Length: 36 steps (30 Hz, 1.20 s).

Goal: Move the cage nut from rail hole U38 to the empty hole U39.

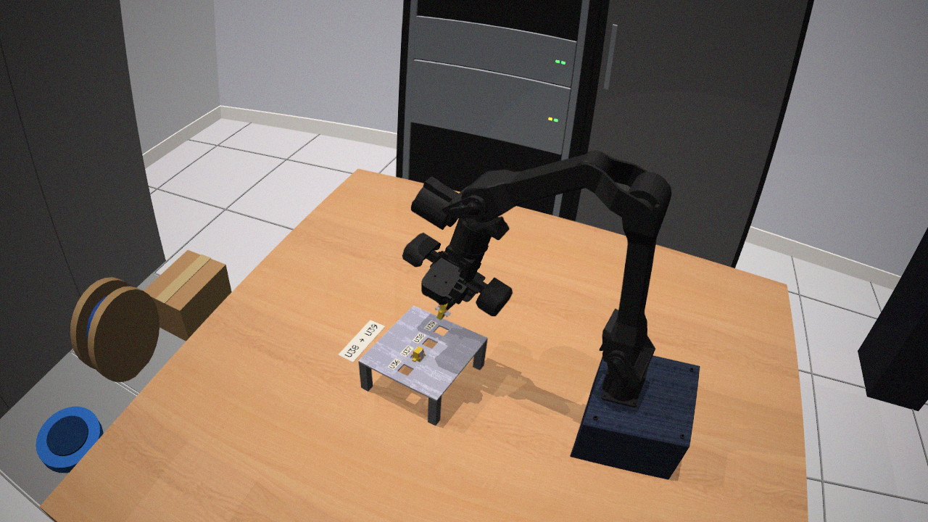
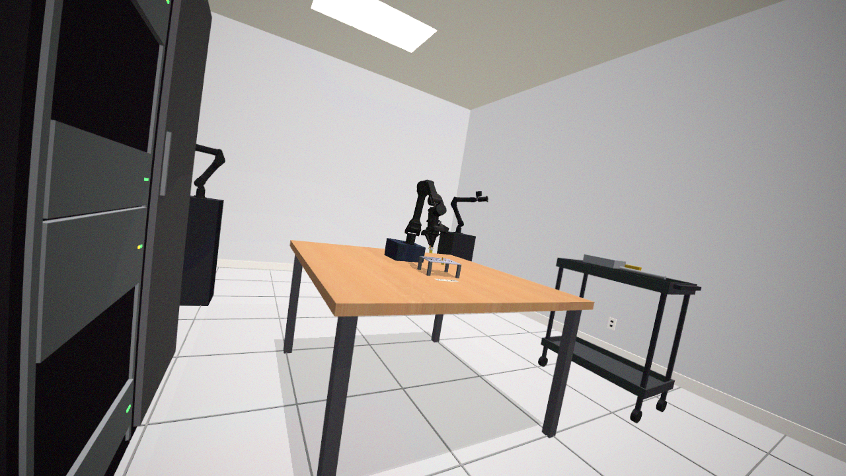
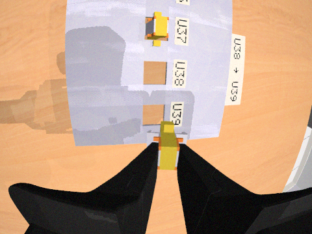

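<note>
Gripper (image 1: 443,306) (image 2: 431,246) (image 3: 168,149), pointing down, has the yellow cage nut (image 1: 441,312) (image 2: 430,250) (image 3: 168,157) pinched betw. its two black fingertips, one on each side. Nut's up off the rail plate (image 1: 396,344) (image 2: 439,260) (image 3: 97,75), near the U39 end, not clipped in anything. In wrist view it overlaps the plate's edge & the lower part of the U39 label (image 3: 177,114), w/ hole U39 (image 1: 441,330) (image 3: 153,114) showing just beside it; exact height over plate can't be told. Pale metal wings (image 3: 151,136) stick out either side of nut, orange bits next to them. Hole U38 (image 1: 430,343) (image 3: 155,73) is open, wood showing thru. Other cage nut (image 1: 417,354) (image 3: 160,26), also yellow w/ orange corners, sits at U37. Hole U36 (image 1: 405,369) is open too, at far end of row. Plate stands on short dark legs on the wood table (image 1: 311,415) (image 2: 366,289) (image 3: 270,162); "U38 → U39" card (image 1: 359,341) (image 2: 446,280) (image 3: 235,69) lies flat on table alongside plate. Arm (image 1: 639,272) (image 2: 418,207) is bent over from its dark blue base block (image 1: 674,389) (image 2: 394,250), same table.
</note>
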Tool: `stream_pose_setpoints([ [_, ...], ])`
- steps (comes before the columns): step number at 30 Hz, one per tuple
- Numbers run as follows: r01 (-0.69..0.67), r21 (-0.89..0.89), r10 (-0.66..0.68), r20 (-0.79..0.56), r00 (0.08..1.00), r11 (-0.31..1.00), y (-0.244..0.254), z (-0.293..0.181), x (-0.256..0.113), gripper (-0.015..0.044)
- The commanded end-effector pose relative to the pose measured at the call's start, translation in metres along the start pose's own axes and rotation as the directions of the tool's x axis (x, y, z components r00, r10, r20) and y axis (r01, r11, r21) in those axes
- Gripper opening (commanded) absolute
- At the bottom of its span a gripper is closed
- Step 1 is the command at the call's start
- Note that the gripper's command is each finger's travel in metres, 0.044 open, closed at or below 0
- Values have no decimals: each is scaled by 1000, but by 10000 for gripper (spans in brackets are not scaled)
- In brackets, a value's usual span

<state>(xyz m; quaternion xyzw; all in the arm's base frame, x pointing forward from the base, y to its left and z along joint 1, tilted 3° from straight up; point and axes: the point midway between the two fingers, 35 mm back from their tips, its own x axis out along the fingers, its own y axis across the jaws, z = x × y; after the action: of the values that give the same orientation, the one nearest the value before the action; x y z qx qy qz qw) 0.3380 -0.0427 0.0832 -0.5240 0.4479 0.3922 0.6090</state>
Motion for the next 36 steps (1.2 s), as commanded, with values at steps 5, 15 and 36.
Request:
stream_pose_setpoints([
  [5,-42,-3,42,3,999,999,0,0,5,33],
  [15,-79,-3,79,3,997,997,-1,0,8,33],
  [36,-157,-3,157,3,988,988,-3,0,13,33],
])
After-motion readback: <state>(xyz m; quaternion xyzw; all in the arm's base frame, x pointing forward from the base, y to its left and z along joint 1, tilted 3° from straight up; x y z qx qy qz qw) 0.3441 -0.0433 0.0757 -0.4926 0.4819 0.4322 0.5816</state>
